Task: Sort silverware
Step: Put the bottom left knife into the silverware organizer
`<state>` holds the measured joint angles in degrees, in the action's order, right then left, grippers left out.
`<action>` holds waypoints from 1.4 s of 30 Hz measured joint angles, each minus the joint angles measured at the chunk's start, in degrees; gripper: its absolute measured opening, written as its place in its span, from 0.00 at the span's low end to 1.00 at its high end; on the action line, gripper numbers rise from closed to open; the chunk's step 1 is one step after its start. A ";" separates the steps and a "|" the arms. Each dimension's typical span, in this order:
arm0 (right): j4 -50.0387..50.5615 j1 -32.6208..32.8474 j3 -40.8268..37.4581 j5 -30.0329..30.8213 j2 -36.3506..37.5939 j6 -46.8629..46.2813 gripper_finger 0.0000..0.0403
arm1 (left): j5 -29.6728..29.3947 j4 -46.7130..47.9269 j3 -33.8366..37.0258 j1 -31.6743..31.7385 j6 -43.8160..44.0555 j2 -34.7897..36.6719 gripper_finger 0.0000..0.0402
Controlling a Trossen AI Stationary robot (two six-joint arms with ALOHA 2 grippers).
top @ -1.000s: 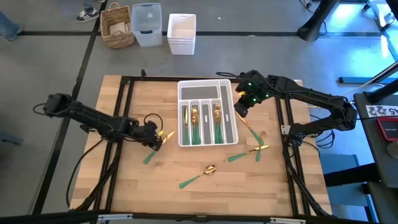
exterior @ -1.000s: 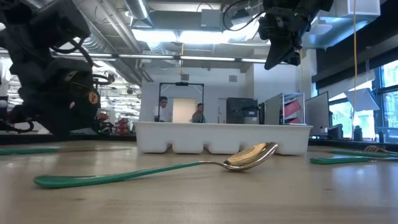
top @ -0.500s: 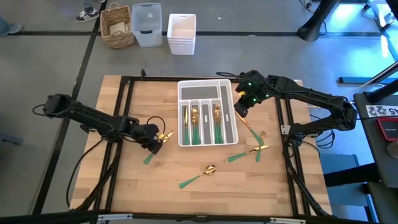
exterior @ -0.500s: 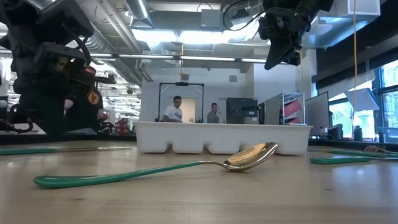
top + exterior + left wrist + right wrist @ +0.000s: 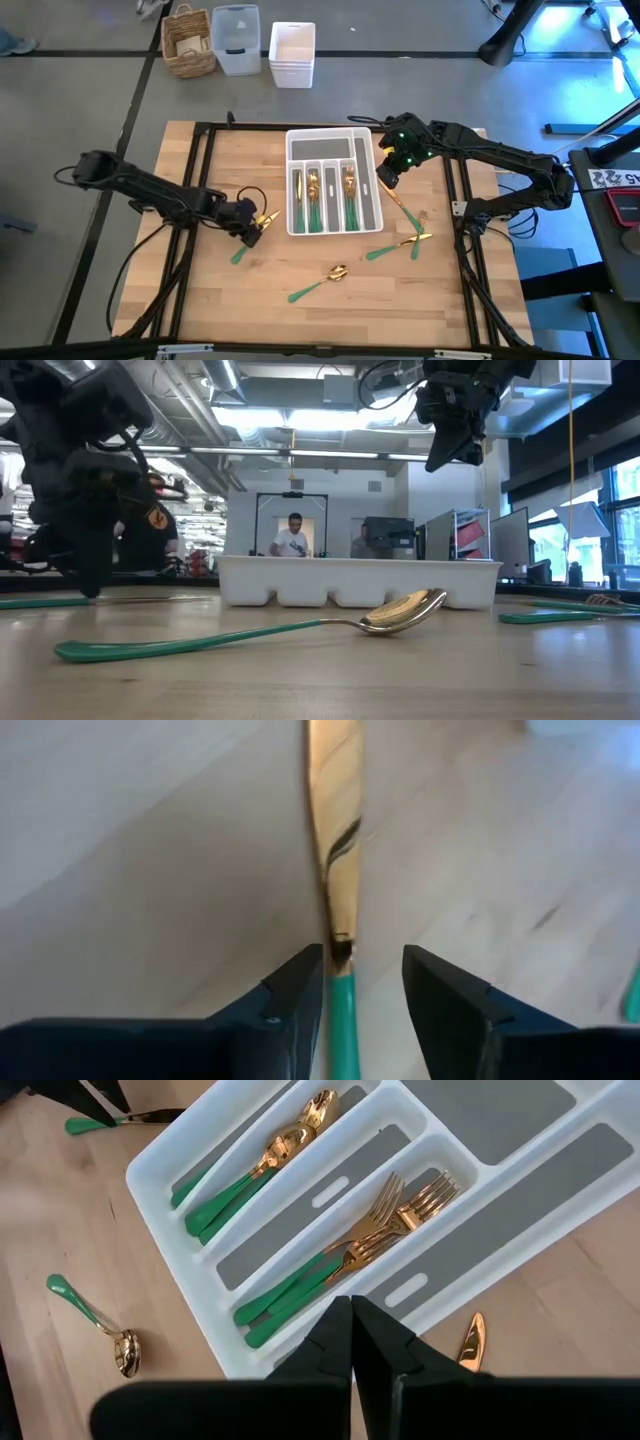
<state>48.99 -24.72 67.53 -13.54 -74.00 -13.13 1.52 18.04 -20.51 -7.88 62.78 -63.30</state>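
Observation:
The white tray (image 5: 334, 140) sits at the table's far middle, with gold-headed, green-handled silverware (image 5: 312, 192) lying in its slots: spoons (image 5: 270, 1155) and forks (image 5: 370, 1230). Loose pieces lie on the table: a spoon (image 5: 318, 283) in front of the tray and others (image 5: 400, 243) to its right. Left of the tray lies one more piece (image 5: 240, 253). My left gripper (image 5: 362, 955) is open low over it, a finger on each side of where gold meets the green handle (image 5: 343, 1010). My right gripper (image 5: 352, 1330) hangs shut and empty above the tray's far right corner. My left gripper comes at the piece slanting down from the table's left, its fingers set across the piece's width. One finger (image 5: 300, 990) stands right beside the handle's top end (image 5: 341, 982); whether it touches I cannot tell. The piece lies on the table.
Black frame rails (image 5: 200, 180) run along the table's left and right sides. A wicker basket (image 5: 190, 40) and white bins (image 5: 292, 52) stand on the floor beyond the far edge. People move in the room behind the table. Bare wood lies at the near left.
My left gripper has stayed over the piece left of the tray and has rolled a little about its own axis; in the low view its outline now stands differently, with one finger reaching down near the tabletop. The piece under it has kept its place.

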 joint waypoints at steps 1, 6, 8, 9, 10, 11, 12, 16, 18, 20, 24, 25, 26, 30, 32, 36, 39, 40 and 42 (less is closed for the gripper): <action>0.00 0.01 0.00 0.00 0.00 -0.01 0.01 | 0.10 -0.23 0.00 0.00 -0.14 -0.71 0.32; 0.02 0.01 0.00 0.00 0.00 -0.01 0.01 | 0.34 -1.26 -0.32 0.00 -0.51 -3.79 0.31; 0.02 0.00 0.00 0.00 0.00 -0.01 0.01 | 0.60 -1.30 -0.39 0.00 -0.52 -4.51 0.30; 0.02 0.00 -0.01 -0.01 0.00 -0.01 0.01 | 0.63 -1.16 -0.39 0.00 -0.52 -4.61 0.30; 0.02 0.01 0.00 0.00 0.00 -0.01 0.01 | 0.63 -0.96 -0.39 0.00 -0.45 -4.73 0.29; 0.02 0.01 0.00 0.00 0.00 -0.01 0.01 | 0.63 -0.64 -0.39 0.00 -0.13 -4.79 0.29; 0.02 0.00 0.00 0.00 0.00 -0.01 0.01 | 0.63 0.02 -0.39 0.00 0.10 -4.79 0.28; 0.02 0.01 0.00 -0.02 0.00 -0.01 0.01 | 0.60 5.78 -1.84 0.11 0.13 -4.91 0.24; 0.02 0.00 -0.01 -0.01 0.00 -0.01 0.01 | 0.83 10.90 -2.91 0.11 0.00 -4.92 0.22; 0.02 0.01 0.00 -0.02 0.00 -0.01 0.01 | 1.06 14.00 -3.77 0.11 -0.02 -4.92 0.20; 0.00 0.00 0.00 -0.02 0.00 -0.01 0.01 | 1.12 19.77 -5.12 0.11 -0.53 -4.95 0.18; 0.02 -0.01 0.00 -0.02 0.00 -0.01 0.01 | 1.11 21.46 -5.47 0.11 -0.38 -4.98 0.17; 0.00 0.01 0.00 -0.02 0.00 -0.01 0.01 | 1.08 23.38 -5.77 0.11 0.01 -4.99 0.17; 0.01 -0.01 -0.02 -0.02 0.00 -0.01 0.01 | 0.84 27.12 -6.06 0.12 0.94 -5.05 0.16; 0.06 0.01 0.00 -0.02 0.02 -0.01 0.01 | 0.73 26.76 -6.00 0.11 1.02 -5.06 0.16; 0.11 -0.01 0.00 -0.33 0.02 -0.03 0.01 | -0.54 24.72 -5.90 0.04 1.03 -5.06 0.17; 0.10 0.01 0.00 -0.56 0.02 -0.01 0.01 | -0.85 24.33 -5.90 0.05 1.01 -5.03 0.17; 0.12 0.01 0.00 -0.59 0.02 -0.02 0.01 | -0.90 24.34 -5.90 0.06 1.01 -5.03 0.17; 0.11 -0.01 0.00 -0.59 0.02 -0.02 0.01 | -0.96 24.48 -5.92 0.00 0.86 -5.01 0.17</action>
<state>49.10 -24.73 67.53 -14.13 -73.97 -13.15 0.57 42.52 -26.44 -7.88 63.64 -68.31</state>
